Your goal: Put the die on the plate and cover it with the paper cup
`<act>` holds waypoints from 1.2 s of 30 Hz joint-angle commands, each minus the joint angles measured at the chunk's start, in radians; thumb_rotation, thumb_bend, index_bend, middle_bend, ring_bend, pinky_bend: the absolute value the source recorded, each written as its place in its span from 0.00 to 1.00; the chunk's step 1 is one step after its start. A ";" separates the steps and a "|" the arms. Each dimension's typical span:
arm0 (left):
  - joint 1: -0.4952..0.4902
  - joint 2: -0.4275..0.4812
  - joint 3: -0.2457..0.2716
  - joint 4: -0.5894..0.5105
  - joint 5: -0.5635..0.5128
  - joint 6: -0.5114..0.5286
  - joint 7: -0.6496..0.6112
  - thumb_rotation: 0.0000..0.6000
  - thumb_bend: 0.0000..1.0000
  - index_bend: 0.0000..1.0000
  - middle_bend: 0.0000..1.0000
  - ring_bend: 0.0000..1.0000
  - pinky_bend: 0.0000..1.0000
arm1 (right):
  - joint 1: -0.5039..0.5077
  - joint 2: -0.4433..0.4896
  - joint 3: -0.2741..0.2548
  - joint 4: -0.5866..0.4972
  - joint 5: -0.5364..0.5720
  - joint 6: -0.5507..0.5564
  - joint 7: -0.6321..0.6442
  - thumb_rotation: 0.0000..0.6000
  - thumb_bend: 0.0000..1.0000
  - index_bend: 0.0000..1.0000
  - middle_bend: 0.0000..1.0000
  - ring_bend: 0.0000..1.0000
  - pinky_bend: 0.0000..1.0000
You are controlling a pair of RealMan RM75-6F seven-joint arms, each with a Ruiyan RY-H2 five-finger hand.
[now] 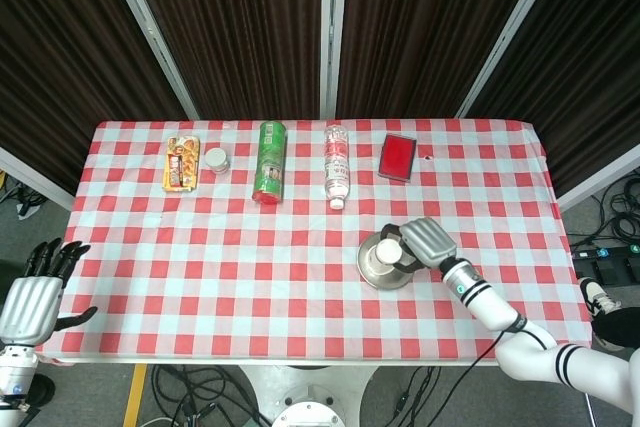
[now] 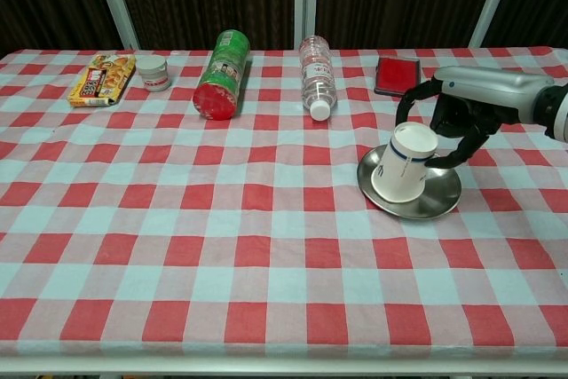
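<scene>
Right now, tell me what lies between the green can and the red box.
The water bottle lies on its side between the green can and the red box, plain in the chest view.

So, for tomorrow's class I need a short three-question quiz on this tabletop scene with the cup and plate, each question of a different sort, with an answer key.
1. True or false: the paper cup stands mouth down on the plate.
2. Which hand is at the cup? A) left hand B) right hand C) both
3. Fill in: the green can lies on its ____ on the table.

Key
1. True. It is inverted on the metal plate, tilted somewhat.
2. B. The right hand has its fingers around the cup; the left hand hangs off the table edge, holding nothing.
3. Side. Its red end faces the chest camera.
</scene>
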 commanded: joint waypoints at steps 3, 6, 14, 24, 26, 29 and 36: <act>0.003 -0.003 0.001 0.003 -0.006 -0.001 -0.004 1.00 0.00 0.15 0.12 0.02 0.04 | 0.003 -0.007 0.005 0.009 0.018 -0.017 -0.002 1.00 0.24 0.61 0.92 0.91 0.97; 0.004 -0.004 0.002 0.004 -0.005 0.000 -0.005 1.00 0.00 0.15 0.12 0.02 0.04 | 0.008 0.007 -0.016 -0.026 -0.015 -0.029 0.018 1.00 0.24 0.60 0.92 0.91 0.97; 0.008 -0.004 0.002 0.005 -0.003 0.007 -0.007 1.00 0.00 0.15 0.12 0.02 0.04 | -0.002 -0.014 0.018 0.024 0.018 0.016 -0.008 1.00 0.24 0.60 0.92 0.91 0.97; 0.000 -0.001 -0.004 0.002 0.002 0.005 -0.002 1.00 0.00 0.14 0.12 0.02 0.04 | -0.005 0.025 0.093 0.035 0.080 0.055 0.028 1.00 0.24 0.57 0.92 0.90 0.97; 0.000 -0.001 -0.004 0.002 0.002 0.004 -0.002 1.00 0.00 0.15 0.12 0.02 0.04 | 0.007 0.013 0.112 0.074 0.131 0.022 0.012 1.00 0.24 0.52 0.92 0.90 0.97; -0.001 -0.001 -0.002 0.000 0.001 0.001 0.000 1.00 0.00 0.15 0.12 0.02 0.04 | 0.028 -0.011 0.117 0.128 0.182 -0.035 -0.027 1.00 0.24 0.37 0.91 0.89 0.97; -0.002 0.000 -0.003 -0.002 -0.002 -0.001 0.001 1.00 0.00 0.15 0.12 0.02 0.04 | 0.040 -0.038 0.103 0.157 0.242 -0.099 -0.092 1.00 0.21 0.01 0.89 0.87 0.96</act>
